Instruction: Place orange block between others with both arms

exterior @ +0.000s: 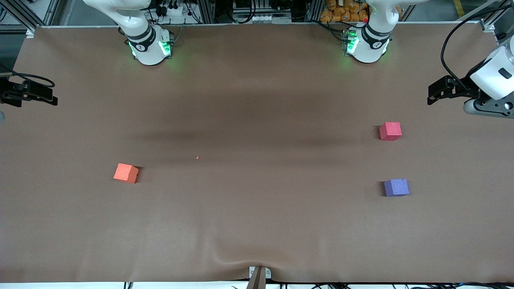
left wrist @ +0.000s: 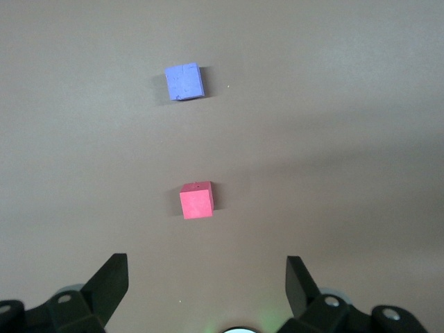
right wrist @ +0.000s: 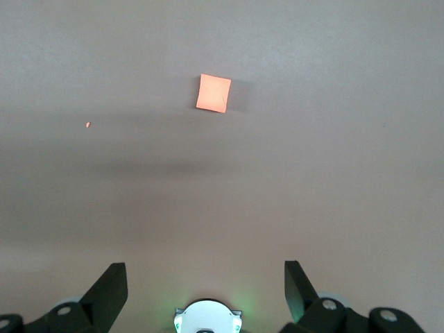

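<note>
The orange block [exterior: 126, 173] [right wrist: 213, 93] lies on the brown table toward the right arm's end. Toward the left arm's end sit the others: a pinkish-red cube [exterior: 390, 131] [left wrist: 196, 200] and, nearer the front camera, a purple cube [exterior: 396, 187] [left wrist: 184, 82], with a gap of bare table between them. My left gripper [left wrist: 206, 258] hangs high over the table near its own base, open and empty. My right gripper [right wrist: 205, 264] hangs high over its base [right wrist: 206, 317], also open and empty. Both hands show in the front view.
A tiny orange crumb [exterior: 197, 157] [right wrist: 88, 125] lies on the table between the blocks. My black right gripper juts in at the right arm's end, and my white and black left gripper at the left arm's end. A clamp [exterior: 259, 275] sits on the near edge.
</note>
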Available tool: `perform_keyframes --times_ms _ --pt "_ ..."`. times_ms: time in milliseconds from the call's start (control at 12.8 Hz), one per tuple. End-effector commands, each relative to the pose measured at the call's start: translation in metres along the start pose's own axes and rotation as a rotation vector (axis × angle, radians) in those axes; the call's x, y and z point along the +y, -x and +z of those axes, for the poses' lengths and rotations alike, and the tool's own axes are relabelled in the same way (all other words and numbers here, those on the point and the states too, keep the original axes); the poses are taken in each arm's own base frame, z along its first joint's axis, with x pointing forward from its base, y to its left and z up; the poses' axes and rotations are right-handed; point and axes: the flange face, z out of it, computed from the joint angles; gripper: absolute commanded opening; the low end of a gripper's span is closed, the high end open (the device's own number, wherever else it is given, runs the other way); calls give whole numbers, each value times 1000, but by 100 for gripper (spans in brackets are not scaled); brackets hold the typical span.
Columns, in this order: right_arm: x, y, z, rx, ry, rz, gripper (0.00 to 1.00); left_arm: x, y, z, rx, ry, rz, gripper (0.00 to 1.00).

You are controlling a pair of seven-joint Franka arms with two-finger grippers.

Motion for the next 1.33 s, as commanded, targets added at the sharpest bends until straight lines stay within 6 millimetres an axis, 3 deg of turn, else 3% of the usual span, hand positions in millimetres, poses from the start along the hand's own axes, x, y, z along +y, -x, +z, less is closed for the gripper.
perform_keyframes --times_ms 0,1250 --pt "-2 8 -7 3 16 13 100 -1 1 -3 -7 -21 4 100" --pt "-3 8 -6 0 16 11 100 4 -5 6 -26 -37 -1 100"
